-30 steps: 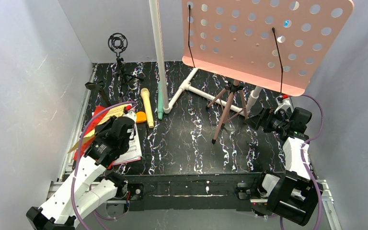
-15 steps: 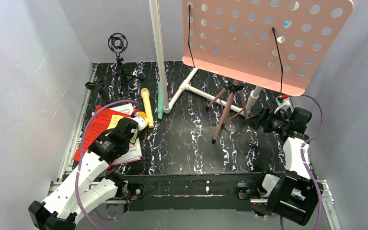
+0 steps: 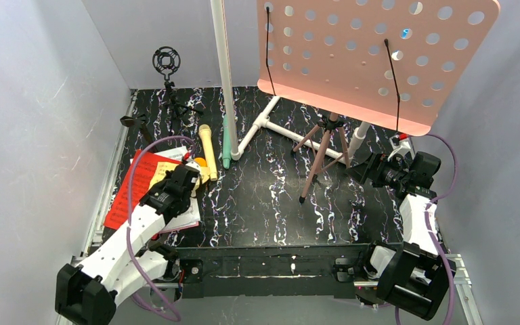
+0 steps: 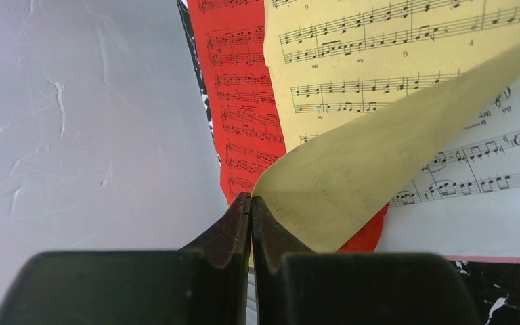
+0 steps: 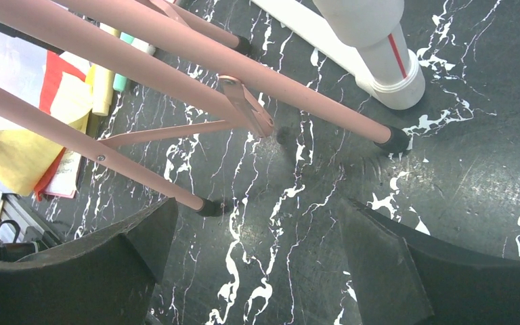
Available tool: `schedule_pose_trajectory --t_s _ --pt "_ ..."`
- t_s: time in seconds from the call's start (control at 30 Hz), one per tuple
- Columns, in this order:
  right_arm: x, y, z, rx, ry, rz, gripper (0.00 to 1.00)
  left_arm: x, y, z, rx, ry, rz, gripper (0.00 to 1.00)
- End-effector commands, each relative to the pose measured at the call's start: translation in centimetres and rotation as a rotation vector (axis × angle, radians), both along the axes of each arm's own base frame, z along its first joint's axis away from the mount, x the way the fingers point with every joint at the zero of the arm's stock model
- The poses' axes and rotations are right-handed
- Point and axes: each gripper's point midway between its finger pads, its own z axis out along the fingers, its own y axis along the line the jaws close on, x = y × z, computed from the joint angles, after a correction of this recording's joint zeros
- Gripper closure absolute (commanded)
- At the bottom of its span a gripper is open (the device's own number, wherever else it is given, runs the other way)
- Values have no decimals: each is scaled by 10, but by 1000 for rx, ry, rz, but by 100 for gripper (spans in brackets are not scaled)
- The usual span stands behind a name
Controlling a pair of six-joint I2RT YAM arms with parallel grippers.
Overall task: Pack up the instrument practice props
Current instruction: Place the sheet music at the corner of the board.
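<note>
My left gripper (image 4: pixel 251 200) is shut on a corner of the yellow sheet music (image 4: pixel 352 169), which curls up over the red folder (image 4: pixel 244 101) and a white sheet (image 4: pixel 474 169). From above, the left gripper (image 3: pixel 195 175) sits at the right edge of the red folder (image 3: pixel 132 193), close to the yellow microphone (image 3: pixel 208 150) and the mint-green microphone (image 3: pixel 226 145). The pink music stand (image 3: pixel 372 54) is upright on its tripod legs (image 3: pixel 321 152). My right gripper (image 5: pixel 257 223) hangs open and empty just right of the tripod legs (image 5: pixel 176 54). The edge of a pink sheet shows under the white sheet.
A white pipe frame (image 3: pixel 227 68) rises behind the microphones, and its foot (image 5: pixel 386 68) stands by the tripod. Two black microphone holders (image 3: pixel 168 62) stand at the back left. An orange object (image 3: pixel 200 163) lies by the folder. Grey walls close in the left, right and back.
My left gripper has moved down and slightly right with the yellow sheet's corner, uncovering more of the red folder. The right arm has not moved.
</note>
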Motion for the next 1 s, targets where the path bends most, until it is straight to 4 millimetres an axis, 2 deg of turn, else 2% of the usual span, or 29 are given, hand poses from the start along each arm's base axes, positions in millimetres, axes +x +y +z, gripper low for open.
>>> schedule_pose_trajectory --t_s 0.0,0.17,0.27,0.4,0.53,0.67,0.87,0.97 --pt "0 3 12 -12 -54 32 2 13 3 3 -19 -55 94 100" --pt "-1 3 14 -18 -62 33 2 15 -7 -11 -77 1 95 100" --pt "-1 4 14 -19 -63 34 2 14 -13 -14 -111 21 84 78" --pt "-1 4 14 -16 -63 37 2 11 -18 -18 -145 37 67 43" --pt "-1 4 13 -15 -60 37 2 10 -19 -17 -157 40 61 34" --pt "-1 4 12 -15 -56 35 2 8 -27 -16 -199 77 34 33" --pt "0 3 11 -17 -53 32 2 -6 -54 -34 -328 218 -66 54" --pt "0 3 11 -18 -52 31 2 -9 -59 -36 -354 244 -82 59"
